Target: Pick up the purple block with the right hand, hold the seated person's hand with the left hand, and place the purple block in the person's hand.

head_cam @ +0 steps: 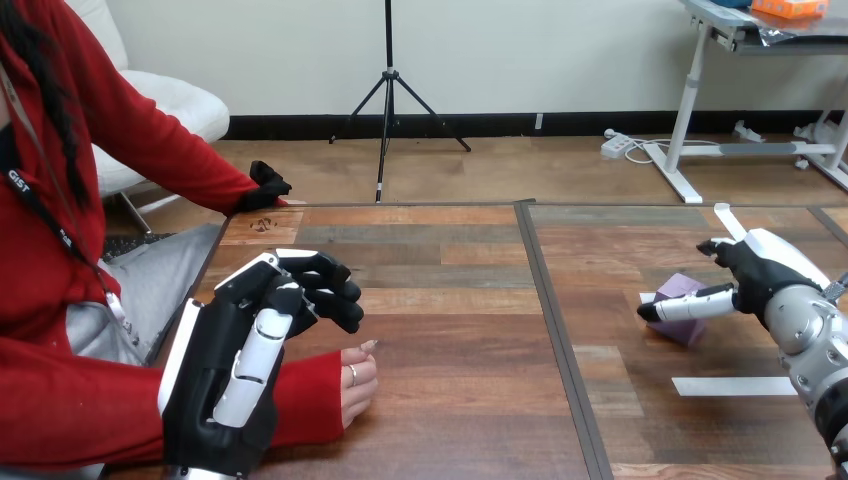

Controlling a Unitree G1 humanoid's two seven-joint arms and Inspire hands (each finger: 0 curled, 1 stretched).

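**Head view.** Located the purple block at the right part of the tabletop, well apart from the person's hand. Found the right robot hand reaching in from the right edge, with the thumb laid across the block's near face and the fingers beyond its far upper side. Judged this a pinch not yet closed on the purple block, taken from the side, probably to leave the underside free for setting down into a palm. Could not tell whether the block rests on the tabletop or sits just off it. Noted a white tape strip on the tabletop near the block, likely a position marker.

Found the left robot hand held up at the left, back toward the camera, fingers curled forward and enclosing nothing. Placed it over the person's red sleeve, above and beside the person's hand. Saw no finger or thumb round that hand, so judged the hold not yet made.

**Containers.** Treated the person's hand as the one receptacle of this task. Found it resting on the tabletop near the left side, fingers folded in, nothing in it. Judged it unready to receive the block until opened and steadied.
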